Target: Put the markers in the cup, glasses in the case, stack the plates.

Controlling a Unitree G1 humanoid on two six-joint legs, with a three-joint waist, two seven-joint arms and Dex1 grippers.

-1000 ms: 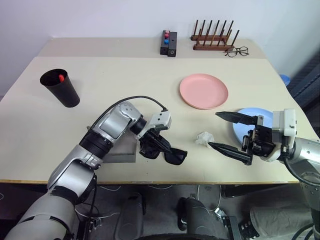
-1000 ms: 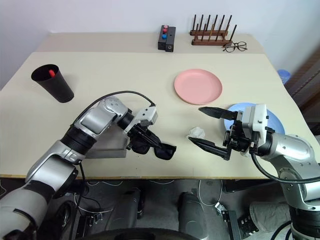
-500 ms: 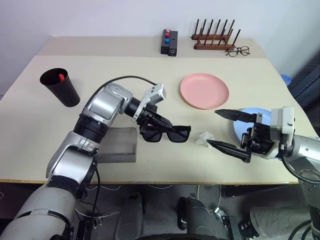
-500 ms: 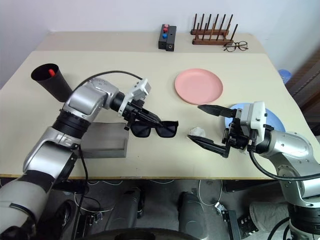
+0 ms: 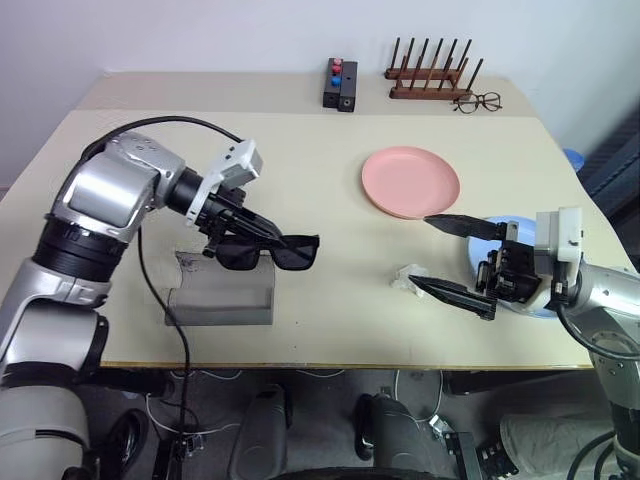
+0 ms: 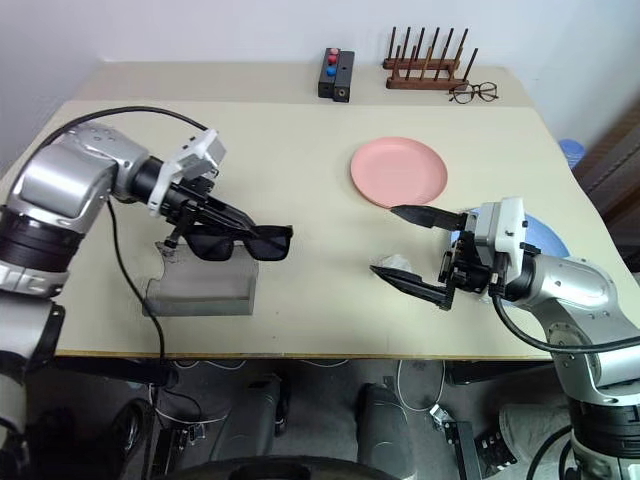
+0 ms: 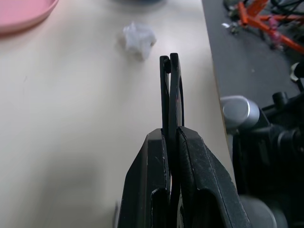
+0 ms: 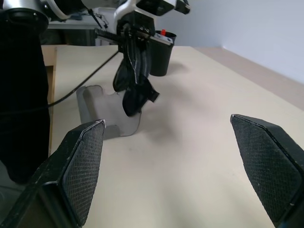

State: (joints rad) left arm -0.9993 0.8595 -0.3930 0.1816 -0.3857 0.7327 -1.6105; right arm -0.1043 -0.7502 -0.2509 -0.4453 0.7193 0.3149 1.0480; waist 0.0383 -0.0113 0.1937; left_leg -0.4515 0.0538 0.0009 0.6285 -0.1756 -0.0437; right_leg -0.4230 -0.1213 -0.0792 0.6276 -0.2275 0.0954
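My left gripper (image 5: 238, 236) is shut on the black sunglasses (image 5: 268, 251) by one end of the frame. It holds them in the air just over the far right edge of the open grey case (image 5: 222, 298). From the left wrist, the fingers (image 7: 154, 161) pinch the folded glasses (image 7: 170, 90) edge-on. In the right wrist view a marker's red cap (image 8: 163, 32) pokes out of the black cup (image 8: 159, 57). The pink plate (image 5: 410, 182) lies right of centre. Partly behind my open, empty right gripper (image 5: 422, 252) lies the light blue plate (image 5: 522, 238).
A crumpled white paper (image 5: 407, 278) lies between the case and my right gripper. Along the back edge stand a black box with red and blue knobs (image 5: 337, 85) and a wooden peg rack (image 5: 430, 75), with clear wire spectacles (image 5: 478, 101) beside it.
My left arm has lifted the sunglasses from near the front edge up and to the left, over the case. My right gripper has stayed in place, open.
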